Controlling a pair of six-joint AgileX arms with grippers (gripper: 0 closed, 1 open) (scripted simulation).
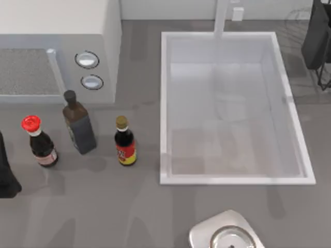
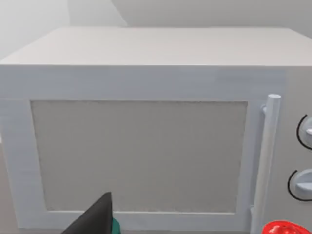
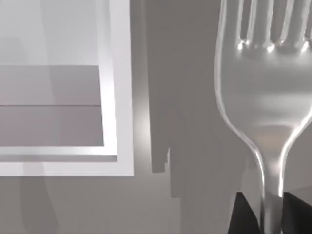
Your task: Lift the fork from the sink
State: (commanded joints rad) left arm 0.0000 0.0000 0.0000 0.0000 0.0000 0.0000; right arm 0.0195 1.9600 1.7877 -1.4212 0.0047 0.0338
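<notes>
Grey countertop in the top view, with the white sink (image 1: pixel 165 103) sunk in on the right side and its basin looking bare. A microwave (image 1: pixel 57 46) sits at the upper left, with three bottles (image 1: pixel 78 124) in front of it and a steel bowl-like item (image 1: pixel 227 237) at the lower edge. A black wire rack-like object stands at the upper right corner, outside the sink rim. Our left arm (image 1: pixel 6 178) sits parked at the left edge.

Left wrist view: the microwave door (image 2: pixel 139 156) is straight ahead, with one dark fingertip (image 2: pixel 97 217) of our left gripper low in the picture; we cannot tell whether it is open or closed.

Right wrist view: the fork (image 3: pixel 265 97) stands up close, tines away from us, with its thin neck clamped between the dark fingers (image 3: pixel 243 214) of our right gripper (image 3: pixel 270 214). The sink corner (image 3: pixel 119 161) lies below and off to one side.

We judge that the lift is essentially done, with the fork clear of the basin. What's left is keeping a firm grip and holding steady, since the slim shiny neck could slip or swivel.
</notes>
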